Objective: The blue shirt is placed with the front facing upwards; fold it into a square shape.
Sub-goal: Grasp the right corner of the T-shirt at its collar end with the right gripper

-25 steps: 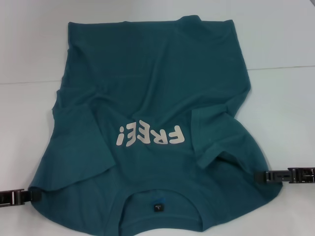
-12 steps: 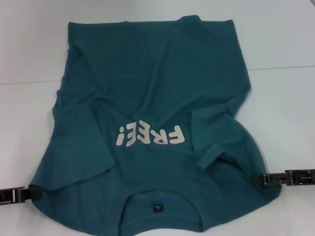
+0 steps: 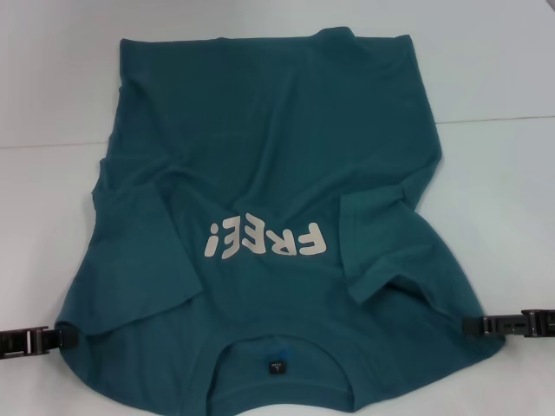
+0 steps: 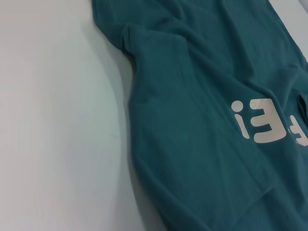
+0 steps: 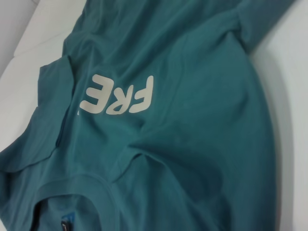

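Since the earlier frame, we see the right gripper [image 3: 473, 325] shifted outward to the right and slightly nearer, drawing the near-right shoulder corner with it; the left gripper [image 3: 54, 339] has barely moved. Each gripper sits at a near shoulder corner of the blue shirt [image 3: 269, 173] — the left one is closed on the cloth; whether the right one's fingers are clamped on it, we cannot tell. The shirt lies front-up on the white table [image 3: 494, 191], collar nearest the robot, both sleeves folded inward, hem at the far side.
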Controlling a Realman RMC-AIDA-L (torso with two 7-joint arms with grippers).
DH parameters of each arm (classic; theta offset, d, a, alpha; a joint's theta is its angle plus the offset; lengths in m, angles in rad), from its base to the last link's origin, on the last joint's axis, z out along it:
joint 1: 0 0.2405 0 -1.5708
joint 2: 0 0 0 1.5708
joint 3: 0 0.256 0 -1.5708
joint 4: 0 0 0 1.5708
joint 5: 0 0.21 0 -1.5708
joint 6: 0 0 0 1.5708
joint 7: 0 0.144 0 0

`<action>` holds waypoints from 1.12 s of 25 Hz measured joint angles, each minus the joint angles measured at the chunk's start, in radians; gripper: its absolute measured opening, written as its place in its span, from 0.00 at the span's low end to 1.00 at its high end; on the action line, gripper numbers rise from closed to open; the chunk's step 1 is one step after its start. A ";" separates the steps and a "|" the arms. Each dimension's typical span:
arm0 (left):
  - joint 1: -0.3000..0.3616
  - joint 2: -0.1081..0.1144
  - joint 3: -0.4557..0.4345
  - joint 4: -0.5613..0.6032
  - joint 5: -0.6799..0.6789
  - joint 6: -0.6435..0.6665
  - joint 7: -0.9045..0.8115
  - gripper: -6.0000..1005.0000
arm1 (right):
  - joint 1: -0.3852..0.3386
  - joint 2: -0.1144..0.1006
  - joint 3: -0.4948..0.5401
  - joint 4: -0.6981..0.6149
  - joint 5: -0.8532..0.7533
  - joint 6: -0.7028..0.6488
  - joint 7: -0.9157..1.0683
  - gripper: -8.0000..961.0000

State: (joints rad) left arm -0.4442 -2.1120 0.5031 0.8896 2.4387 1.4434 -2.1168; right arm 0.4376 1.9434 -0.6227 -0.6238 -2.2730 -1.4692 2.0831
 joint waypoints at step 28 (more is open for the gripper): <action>-0.019 0.004 0.000 -0.019 0.000 -0.019 0.003 0.06 | 0.032 0.007 -0.002 0.003 0.027 0.016 -0.006 0.86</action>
State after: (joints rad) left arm -0.4635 -2.1084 0.5031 0.8703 2.4389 1.4240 -2.1140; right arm 0.4695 1.9509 -0.6249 -0.6204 -2.2461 -1.4536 2.0776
